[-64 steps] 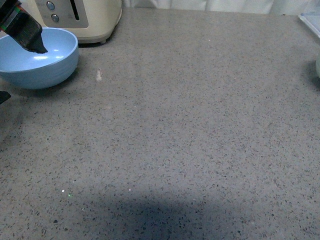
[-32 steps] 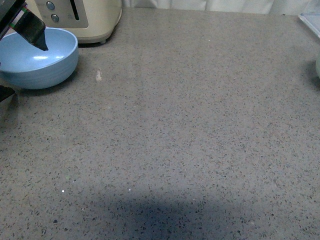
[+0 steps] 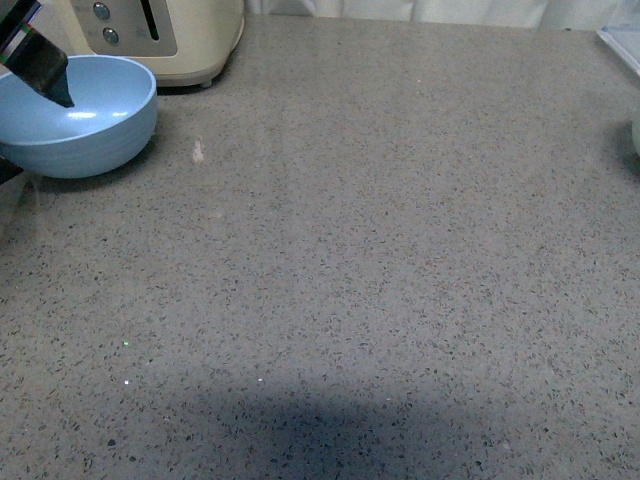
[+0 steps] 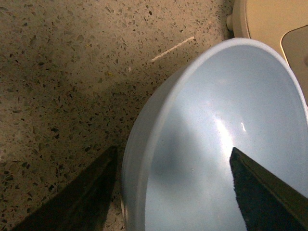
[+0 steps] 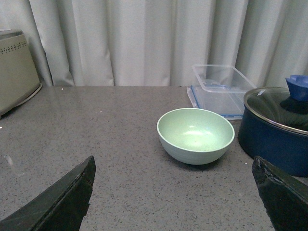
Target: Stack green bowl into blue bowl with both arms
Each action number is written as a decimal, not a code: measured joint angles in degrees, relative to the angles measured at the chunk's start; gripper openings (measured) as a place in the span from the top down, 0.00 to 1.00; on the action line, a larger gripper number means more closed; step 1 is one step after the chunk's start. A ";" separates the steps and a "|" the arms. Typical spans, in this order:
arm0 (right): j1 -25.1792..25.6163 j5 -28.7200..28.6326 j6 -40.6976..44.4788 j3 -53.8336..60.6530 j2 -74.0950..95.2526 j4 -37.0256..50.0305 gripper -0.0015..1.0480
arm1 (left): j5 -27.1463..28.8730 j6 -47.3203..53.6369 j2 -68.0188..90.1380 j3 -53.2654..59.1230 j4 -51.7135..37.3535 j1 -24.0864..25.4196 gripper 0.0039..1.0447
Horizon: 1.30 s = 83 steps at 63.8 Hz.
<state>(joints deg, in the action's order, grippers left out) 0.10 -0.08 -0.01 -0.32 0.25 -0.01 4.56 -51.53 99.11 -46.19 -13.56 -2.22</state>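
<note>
The blue bowl (image 3: 95,125) stands upright at the far left of the counter, in front of the toaster. My left gripper (image 3: 35,135) is open and straddles the bowl's near rim. In the left wrist view one finger (image 4: 264,192) is inside the blue bowl (image 4: 216,110) and the other is outside on the counter. The green bowl (image 5: 195,132) stands upright and empty ahead of my open right gripper (image 5: 171,202), well apart from it. In the front view only a sliver of the green bowl (image 3: 636,135) shows at the right edge.
A cream toaster (image 3: 170,35) stands right behind the blue bowl. A dark blue pot with a glass lid (image 5: 276,130) is close beside the green bowl. A clear plastic container (image 5: 219,89) stands behind it. A curtain closes the back.
The left gripper's upper finger has moved left and slightly down over the blue bowl. The bowl stays where it was.
</note>
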 joint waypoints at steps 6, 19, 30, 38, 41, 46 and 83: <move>0.00 0.00 0.00 0.00 0.00 0.00 0.09 | 0.81 0.46 -0.02 0.00 0.13 0.02 0.53; 0.00 0.00 0.00 0.00 0.00 0.00 0.09 | 1.09 1.97 -0.24 0.00 0.20 0.02 0.84; 0.00 0.00 0.00 0.00 0.00 0.00 0.09 | 1.51 3.50 -0.31 -0.28 0.96 -0.42 0.95; 0.00 0.00 0.00 0.00 0.00 0.00 0.09 | 2.86 5.66 -0.46 -1.16 2.27 -1.92 0.95; 0.00 0.00 0.00 0.00 0.00 0.00 0.09 | 3.34 6.78 -0.48 -1.81 3.17 -3.48 0.95; 0.00 0.00 0.00 0.00 0.00 0.00 0.09 | 3.39 7.80 -0.48 -2.82 4.35 -6.10 0.95; 0.00 0.00 0.00 0.00 0.00 0.00 0.09 | 2.99 9.09 4.48 -10.64 13.20 -27.02 0.95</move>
<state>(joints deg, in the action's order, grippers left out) 0.10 -0.08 -0.01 -0.32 0.25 -0.01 7.55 -42.44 103.59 -56.84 -0.36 -29.23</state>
